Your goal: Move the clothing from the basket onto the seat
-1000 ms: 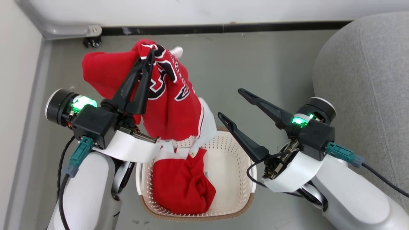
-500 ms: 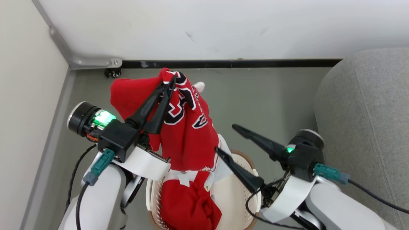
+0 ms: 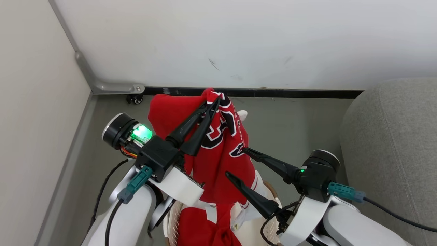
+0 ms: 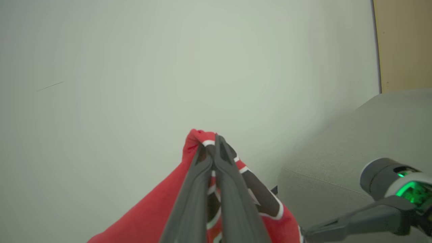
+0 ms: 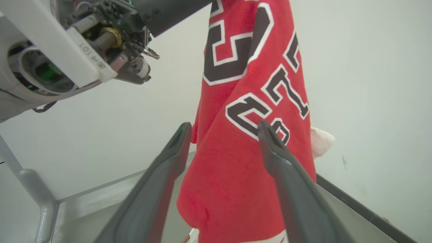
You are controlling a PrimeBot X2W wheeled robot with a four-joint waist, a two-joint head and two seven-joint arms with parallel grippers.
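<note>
The red jersey (image 3: 218, 157) hung in the middle of the head view. Its top fold was pinched between the tightly closed fingers of the left gripper (image 3: 214, 101), and its dark, white-edged numerals faced the right of the frame. Its lower end trailed down to the basket (image 3: 170, 218) at the bottom centre edge, where another red garment (image 3: 201, 232) lay inside. Just right of the hanging cloth, the right gripper (image 3: 236, 161) stood with its jaws spread wide, gripping nothing. In the right wrist view its two fingers flanked the jersey, though I could not tell whether they touched it. The grey seat (image 3: 392, 153) filled the right edge, well apart from the jersey. A white wall (image 3: 239, 41) ran across the top above the grey floor (image 3: 300, 123).
</note>
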